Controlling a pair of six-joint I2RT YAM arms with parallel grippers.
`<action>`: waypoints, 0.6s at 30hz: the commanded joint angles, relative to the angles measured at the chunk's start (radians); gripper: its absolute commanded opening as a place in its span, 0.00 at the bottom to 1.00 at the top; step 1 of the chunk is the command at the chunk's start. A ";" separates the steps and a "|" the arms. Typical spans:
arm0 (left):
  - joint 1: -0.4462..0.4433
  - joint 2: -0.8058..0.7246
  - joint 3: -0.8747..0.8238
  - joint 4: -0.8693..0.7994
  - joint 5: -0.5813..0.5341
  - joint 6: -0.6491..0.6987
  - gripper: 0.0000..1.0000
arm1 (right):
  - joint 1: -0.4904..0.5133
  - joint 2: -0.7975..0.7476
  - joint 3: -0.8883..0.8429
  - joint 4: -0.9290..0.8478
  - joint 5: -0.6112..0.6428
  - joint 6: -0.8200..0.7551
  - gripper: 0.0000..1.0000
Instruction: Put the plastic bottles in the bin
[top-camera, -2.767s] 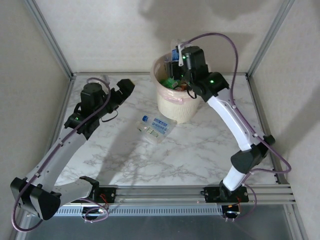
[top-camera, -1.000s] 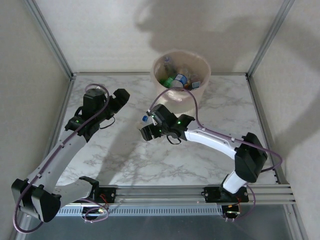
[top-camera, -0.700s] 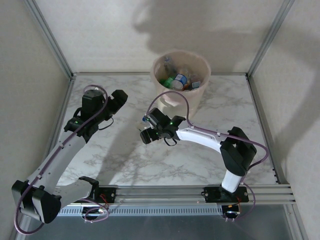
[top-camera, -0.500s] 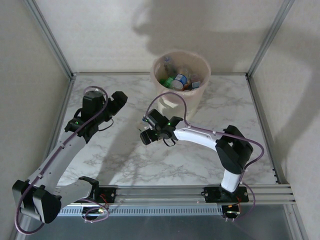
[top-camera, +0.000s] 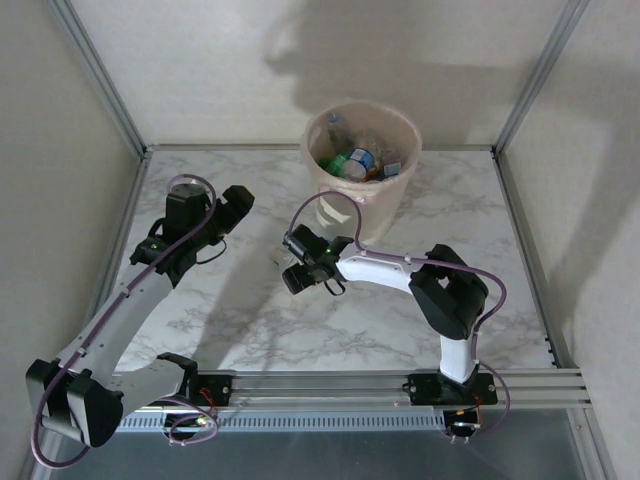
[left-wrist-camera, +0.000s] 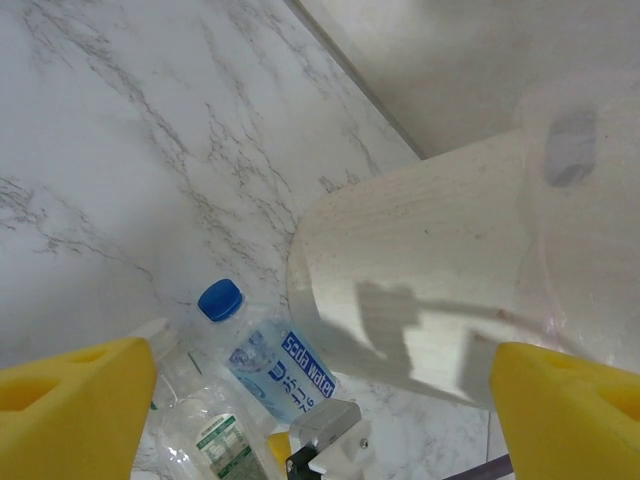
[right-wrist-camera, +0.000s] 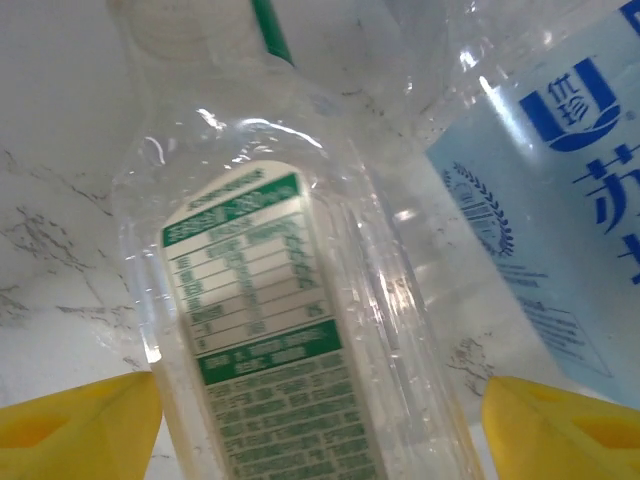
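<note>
While left hand (top-camera: 238, 203) hovers, right hand (top-camera: 293, 270) straddles clear bottle (right-wrist-camera: 290, 330).

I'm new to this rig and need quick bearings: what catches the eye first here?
The peach bin at the back of the table, holding several bottles, stands out first. Just in front, the right end effector straddles a clear bottle with a green-and-white label, lying beside a blue-capped, blue-labelled bottle. The left end effector hangs open to the left.
</note>
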 joint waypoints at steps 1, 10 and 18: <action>0.014 -0.018 -0.014 0.011 0.013 0.006 0.86 | 0.017 0.023 0.025 -0.003 0.014 -0.003 0.81; 0.023 -0.029 -0.025 0.009 0.016 0.010 0.86 | 0.043 0.055 0.053 -0.006 0.015 0.003 0.65; 0.029 -0.025 -0.014 0.011 0.022 0.009 0.86 | 0.090 0.018 0.076 -0.012 0.019 0.012 0.52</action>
